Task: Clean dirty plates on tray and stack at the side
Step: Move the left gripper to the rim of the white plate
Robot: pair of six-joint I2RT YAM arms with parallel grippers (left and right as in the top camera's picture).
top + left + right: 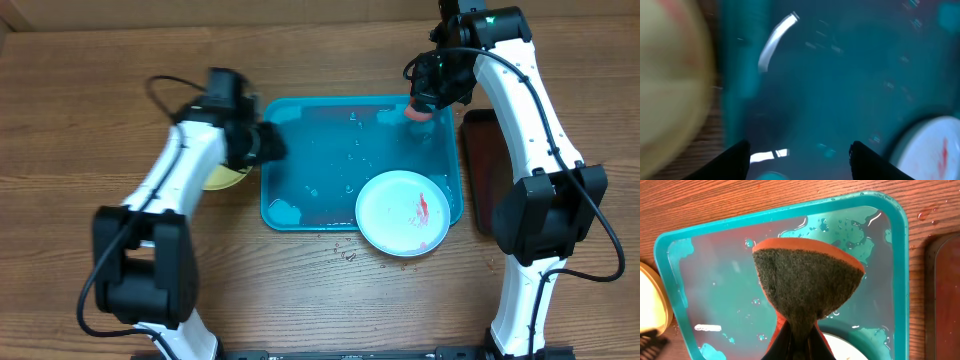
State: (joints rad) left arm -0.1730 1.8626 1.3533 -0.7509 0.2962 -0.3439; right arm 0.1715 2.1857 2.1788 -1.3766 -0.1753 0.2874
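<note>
The teal tray (300, 205) lies mid-table, wet inside. A pale blue plate (400, 212) with a red smear sits in its front right corner, overlapping the rim. A yellow-green plate (225, 178) lies on the table left of the tray, mostly under my left arm; I cannot tell whether another plate lies beneath it. My left gripper (268, 143) is open and empty over the tray's left edge (735, 75), with the yellow-green plate (665, 75) beside it. My right gripper (428, 95) is shut on an orange sponge (807, 280) with a dark scrub face, held above the tray's far right corner (890, 225).
A dark black-brown tray (480, 170) lies right of the teal tray. Small water drops and specks (345, 252) lie on the wood in front of the teal tray. Puddles sit on the tray floor (285, 212).
</note>
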